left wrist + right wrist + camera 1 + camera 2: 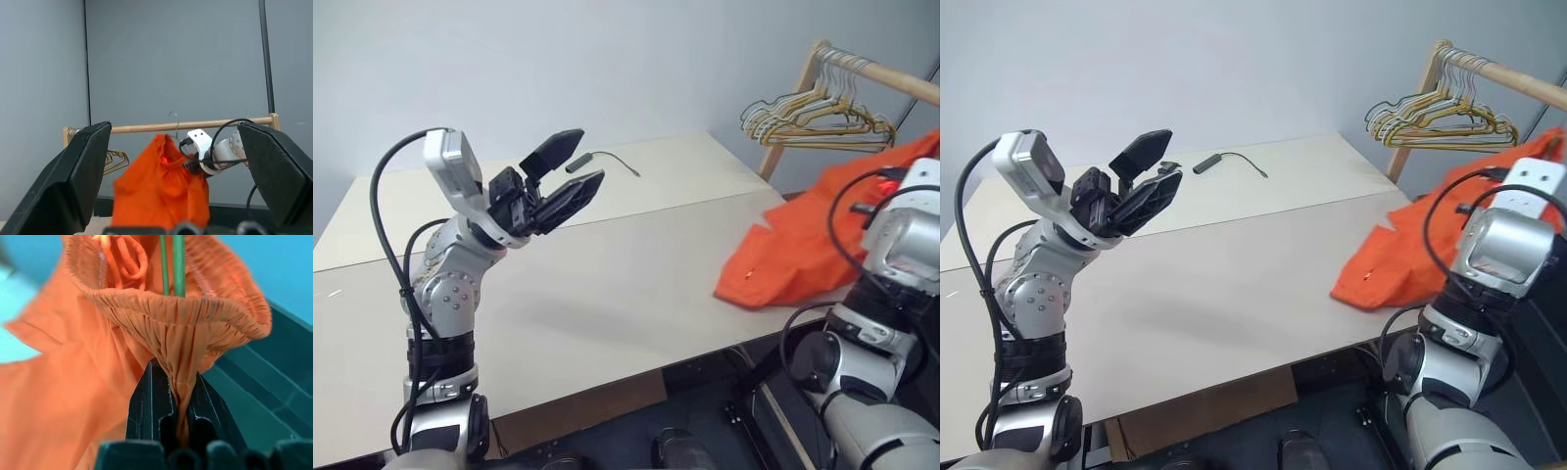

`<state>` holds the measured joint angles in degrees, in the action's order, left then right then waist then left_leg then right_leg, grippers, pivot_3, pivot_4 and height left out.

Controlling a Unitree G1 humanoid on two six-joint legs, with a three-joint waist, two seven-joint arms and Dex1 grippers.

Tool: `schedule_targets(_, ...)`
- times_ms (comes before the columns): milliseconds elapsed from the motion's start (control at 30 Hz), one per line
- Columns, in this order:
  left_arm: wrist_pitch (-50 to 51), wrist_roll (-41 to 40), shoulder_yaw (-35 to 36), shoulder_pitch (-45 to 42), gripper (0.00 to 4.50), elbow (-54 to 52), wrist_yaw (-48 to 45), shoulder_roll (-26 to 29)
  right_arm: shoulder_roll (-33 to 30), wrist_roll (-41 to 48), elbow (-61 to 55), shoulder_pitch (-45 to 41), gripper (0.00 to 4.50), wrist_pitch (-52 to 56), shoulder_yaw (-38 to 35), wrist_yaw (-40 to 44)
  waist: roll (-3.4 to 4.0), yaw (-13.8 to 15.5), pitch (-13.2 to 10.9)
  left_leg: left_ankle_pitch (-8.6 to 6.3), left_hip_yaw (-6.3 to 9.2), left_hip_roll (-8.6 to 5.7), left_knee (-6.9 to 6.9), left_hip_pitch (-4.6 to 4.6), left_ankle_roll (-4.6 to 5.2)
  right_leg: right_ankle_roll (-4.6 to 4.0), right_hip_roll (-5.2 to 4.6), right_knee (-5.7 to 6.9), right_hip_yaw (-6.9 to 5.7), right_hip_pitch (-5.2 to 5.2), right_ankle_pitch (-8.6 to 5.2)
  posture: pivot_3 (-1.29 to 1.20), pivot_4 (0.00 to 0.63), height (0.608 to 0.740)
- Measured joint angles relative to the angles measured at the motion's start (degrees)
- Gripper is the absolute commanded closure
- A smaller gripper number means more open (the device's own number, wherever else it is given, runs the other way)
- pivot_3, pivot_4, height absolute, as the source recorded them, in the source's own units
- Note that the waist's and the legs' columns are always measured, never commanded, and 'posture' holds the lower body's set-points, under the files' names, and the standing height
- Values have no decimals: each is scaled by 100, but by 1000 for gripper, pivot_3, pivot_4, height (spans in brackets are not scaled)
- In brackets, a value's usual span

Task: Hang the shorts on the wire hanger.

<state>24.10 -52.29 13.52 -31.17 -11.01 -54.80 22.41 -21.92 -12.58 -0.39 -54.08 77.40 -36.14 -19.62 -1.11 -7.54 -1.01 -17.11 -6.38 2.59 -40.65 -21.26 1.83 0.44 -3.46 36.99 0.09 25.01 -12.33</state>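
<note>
The left arm rises bent at the elbow at the 9 o'clock side of the head views, forearm angled up. Its left pincer point(570, 168) points up toward 2 o'clock, its two black fingers point(73, 176) spread wide apart and holding nothing. The right arm reaches out at the 3 o'clock edge. Its right pincer point(178, 404) is clamped tight, fingers pinching a fold of the shorts point(161, 333).
</note>
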Motion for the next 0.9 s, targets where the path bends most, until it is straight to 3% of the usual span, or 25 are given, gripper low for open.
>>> schedule_targets(133,-1,-11,-35,18,16,-64,2,-35,-84,70,409,-417,4500,-142,-514,-214,6,-27,-2,0,-1,-4,1,1,1,1,3,-1,13,-1,0,-129,0,740)
schedule_targets(467,-2,-246,-39,23,16,-116,-62,-62,-1251,726,2664,-1413,4500,-569,-1292,-232,15,-201,-5,19,2,-65,82,17,35,30,4,-35,102,-14,-10,-141,0,740)
schedule_targets(900,-23,-406,-69,222,16,-252,-266,-86,-2117,1560,4742,-1510,4500,-1463,-1689,-689,22,-285,-9,10,7,-78,101,21,63,80,17,-104,166,-82,-14,-136,0,740)
